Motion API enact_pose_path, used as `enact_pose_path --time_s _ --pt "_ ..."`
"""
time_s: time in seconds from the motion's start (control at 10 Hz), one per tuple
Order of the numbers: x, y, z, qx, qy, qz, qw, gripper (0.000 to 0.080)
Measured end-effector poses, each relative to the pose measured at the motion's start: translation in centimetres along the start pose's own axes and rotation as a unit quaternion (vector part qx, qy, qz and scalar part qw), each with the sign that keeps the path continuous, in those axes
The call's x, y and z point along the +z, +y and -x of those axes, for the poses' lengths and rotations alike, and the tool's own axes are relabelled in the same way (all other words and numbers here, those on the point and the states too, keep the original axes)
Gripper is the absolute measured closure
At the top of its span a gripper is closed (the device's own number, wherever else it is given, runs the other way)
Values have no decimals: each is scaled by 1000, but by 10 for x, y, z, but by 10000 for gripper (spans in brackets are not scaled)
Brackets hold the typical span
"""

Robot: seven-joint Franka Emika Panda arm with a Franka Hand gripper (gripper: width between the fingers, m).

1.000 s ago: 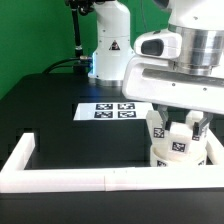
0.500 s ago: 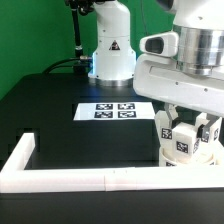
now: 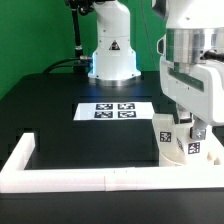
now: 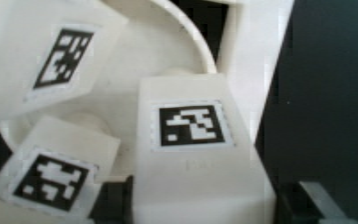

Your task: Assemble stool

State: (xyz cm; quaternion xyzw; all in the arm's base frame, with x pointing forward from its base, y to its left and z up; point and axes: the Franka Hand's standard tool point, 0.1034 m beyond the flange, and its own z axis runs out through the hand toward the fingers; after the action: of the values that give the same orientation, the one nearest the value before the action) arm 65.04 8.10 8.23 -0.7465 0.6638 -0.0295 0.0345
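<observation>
Pincer: the gripper (image 3: 188,128) is seen at the right of the exterior view, clamped narrowly on a leg block (image 4: 197,130).
Held part: the leg block is stood upright over the round seat (image 3: 186,156), lower right of the frame, against the border wall (image 3: 90,180).
Change: since a second ago the wrist has been turned; a screwing-in of this leg is judged underway.
Wrist view only: three tagged leg blocks are shown close together on the seat.
Exterior view only: the marker board (image 3: 113,110) is shown at centre.
</observation>
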Motion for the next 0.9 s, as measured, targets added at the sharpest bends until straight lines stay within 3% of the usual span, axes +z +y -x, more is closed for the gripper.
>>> enact_pose_path --time_s 0.3,0.6,0.8,0.9 --pt "-2 1 18 183 -16 -5 983 463" --pt "-2 1 19 212 -13 -5 977 463" --pt "-3 2 19 157 -14 -2 987 227" --pt "-8 2 19 109 -19 5 994 174"
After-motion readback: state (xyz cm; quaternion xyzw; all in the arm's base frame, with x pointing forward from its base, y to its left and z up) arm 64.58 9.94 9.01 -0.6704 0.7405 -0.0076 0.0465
